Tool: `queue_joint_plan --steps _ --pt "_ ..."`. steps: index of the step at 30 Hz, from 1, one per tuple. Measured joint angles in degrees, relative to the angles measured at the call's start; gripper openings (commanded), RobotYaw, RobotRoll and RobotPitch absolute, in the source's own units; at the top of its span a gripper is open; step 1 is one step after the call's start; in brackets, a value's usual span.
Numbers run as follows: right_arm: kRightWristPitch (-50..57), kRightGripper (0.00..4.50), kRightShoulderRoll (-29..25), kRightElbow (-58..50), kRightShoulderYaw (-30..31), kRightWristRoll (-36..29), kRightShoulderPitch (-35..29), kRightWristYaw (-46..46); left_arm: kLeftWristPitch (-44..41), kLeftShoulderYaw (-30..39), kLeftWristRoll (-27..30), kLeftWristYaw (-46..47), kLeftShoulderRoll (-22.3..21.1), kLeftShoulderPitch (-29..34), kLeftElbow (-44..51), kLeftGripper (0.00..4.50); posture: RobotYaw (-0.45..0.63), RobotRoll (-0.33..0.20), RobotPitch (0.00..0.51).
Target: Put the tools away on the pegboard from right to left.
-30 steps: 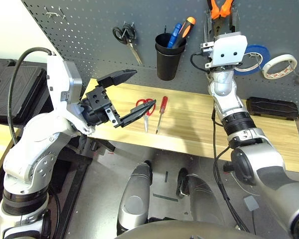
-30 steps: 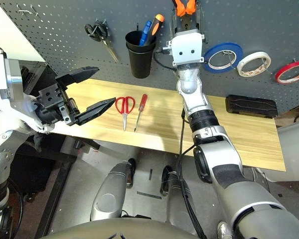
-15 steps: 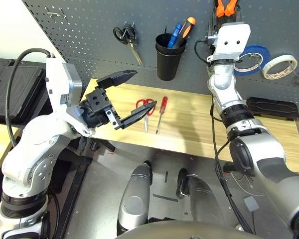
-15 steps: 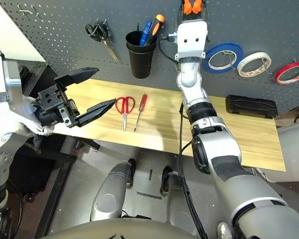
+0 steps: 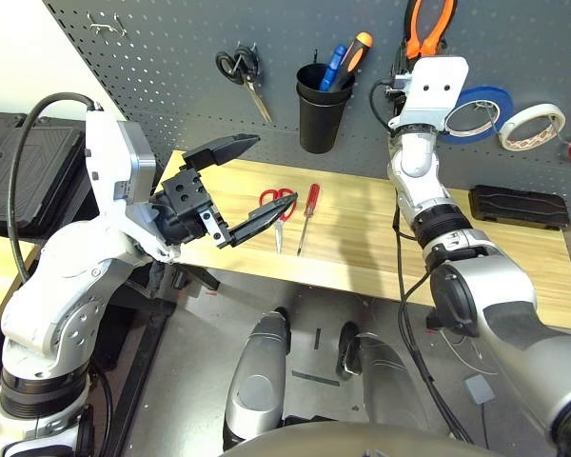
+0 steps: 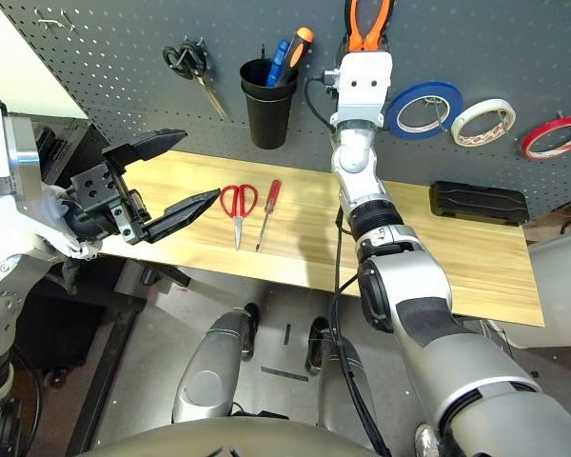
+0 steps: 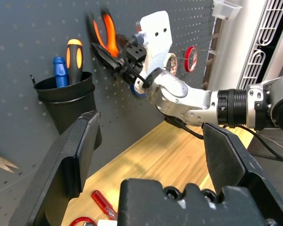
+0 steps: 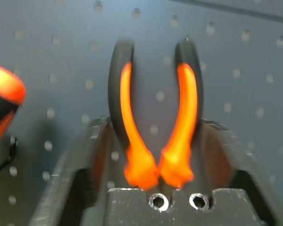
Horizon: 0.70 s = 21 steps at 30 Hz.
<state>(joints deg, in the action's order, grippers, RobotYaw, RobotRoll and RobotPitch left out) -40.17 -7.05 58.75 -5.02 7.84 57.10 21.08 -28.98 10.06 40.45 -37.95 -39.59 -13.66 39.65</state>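
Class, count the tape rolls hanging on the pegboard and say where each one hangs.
3, in a row right of the orange pliers: blue tape, then white tape, then red tape farthest right. None look hidden.

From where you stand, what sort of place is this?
Probably a workshop or tool bench: a pegboard hung with pliers, scissors and tape rolls, above a wooden worktop.
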Motion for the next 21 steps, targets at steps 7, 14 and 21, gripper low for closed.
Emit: queue_joint_plan --steps 7,14,21 --pt "-6.84 4.45 -1.80 -2.25 1.99 4.80 -3.23 3.26 0.00 -0.04 -0.29 0.00 -0.17 0.06 -0.05 4.50 0.44 0.000 0.221" --pt "-17.93 4.45 -3.71 -10.45 5.11 10.28 -11.77 3.53 0.14 -1.03 -3.15 -0.01 -0.75 0.10 -0.73 4.50 0.43 0.000 0.226" --pt "-19.42 4.45 -5.60 -16.33 8.36 9.21 -23.79 -5.48 1.46 -2.93 -9.29 1.02 -0.41 0.56 -5.08 4.50 0.43 0.000 0.231"
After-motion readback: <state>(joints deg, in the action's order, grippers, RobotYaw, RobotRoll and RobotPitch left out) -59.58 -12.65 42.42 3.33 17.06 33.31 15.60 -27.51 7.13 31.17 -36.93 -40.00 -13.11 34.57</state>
